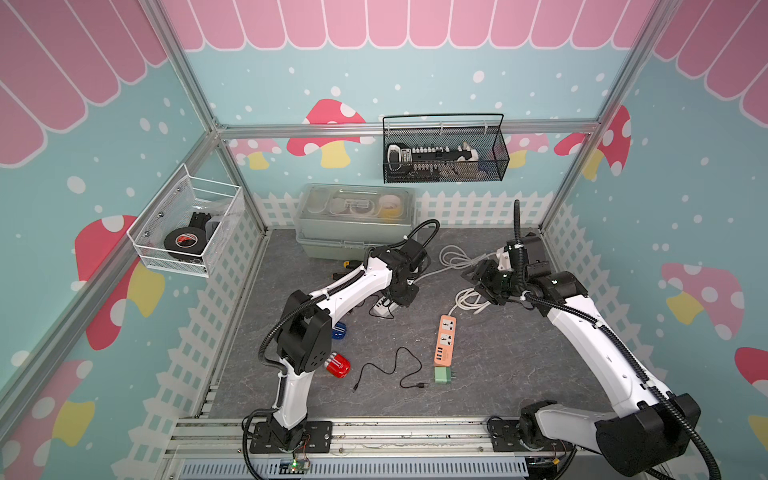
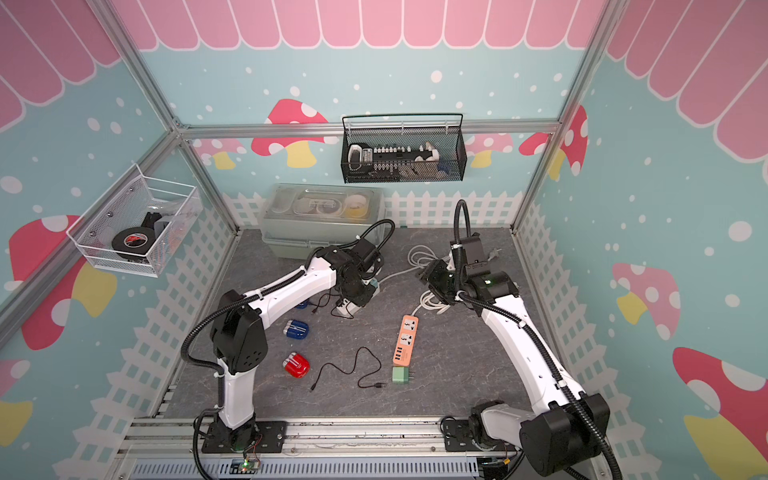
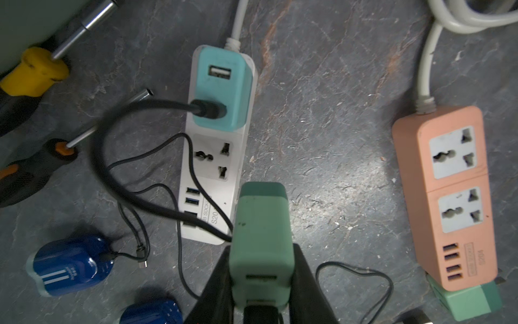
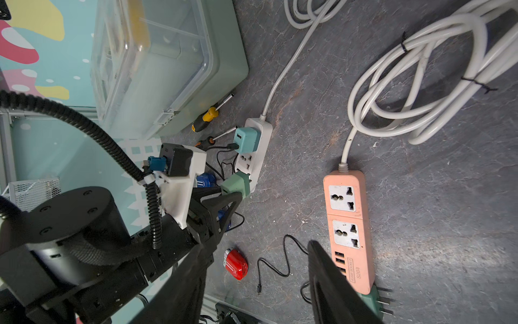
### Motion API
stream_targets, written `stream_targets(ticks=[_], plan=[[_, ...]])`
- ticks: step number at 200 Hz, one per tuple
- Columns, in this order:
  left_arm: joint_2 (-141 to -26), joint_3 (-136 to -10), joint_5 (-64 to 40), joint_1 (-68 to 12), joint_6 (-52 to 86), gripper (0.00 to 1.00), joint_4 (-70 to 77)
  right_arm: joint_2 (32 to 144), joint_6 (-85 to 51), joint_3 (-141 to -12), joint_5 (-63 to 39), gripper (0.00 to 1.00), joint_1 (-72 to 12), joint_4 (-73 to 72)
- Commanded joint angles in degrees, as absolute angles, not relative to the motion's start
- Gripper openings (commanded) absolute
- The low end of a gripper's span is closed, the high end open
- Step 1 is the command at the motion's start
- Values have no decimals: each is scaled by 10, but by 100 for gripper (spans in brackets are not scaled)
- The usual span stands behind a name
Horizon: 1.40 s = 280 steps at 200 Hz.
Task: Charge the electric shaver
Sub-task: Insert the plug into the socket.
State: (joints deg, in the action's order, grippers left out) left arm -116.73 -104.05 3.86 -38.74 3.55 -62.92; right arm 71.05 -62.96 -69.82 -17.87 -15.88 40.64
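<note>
The left tool (image 3: 260,252) is clamped on a mint-green plastic charger block (image 3: 260,218) at the USB end of the white power strip (image 3: 215,157). Black cables (image 3: 168,104) crowd that spot, and a blue oval electric shaver (image 3: 70,265) lies near that end. The right tool (image 4: 256,252) hangs wide and empty near the salmon-pink power strip (image 4: 349,224). The grey stone-look table (image 1: 519,374) lies bare toward the front right, fenced by mushroom-printed walls (image 1: 685,208).

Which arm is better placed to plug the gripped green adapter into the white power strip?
Left. The left gripper is shut on the green adapter, close to the free socket of the white power strip. The right gripper is open, empty, farther away.
</note>
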Motion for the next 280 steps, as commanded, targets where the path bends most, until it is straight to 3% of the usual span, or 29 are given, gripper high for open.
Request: stream_targets(ticks=[1,105,193,280], plan=[[-1191,-1078,62,-371,-4,0,-672,699,-622,-690,-189,57,-153,414],[-1251,-1154,36,-335,-133,0,-704,687,-622,-674,-202,54,-147,443],[-1280,-1182,-63,-318,-162,0,-723,688,-620,-671,-206,54,-146,456],[-1301,-1192,-40,-316,-172,0,-728,694,-612,-664,-216,54,-142,459]])
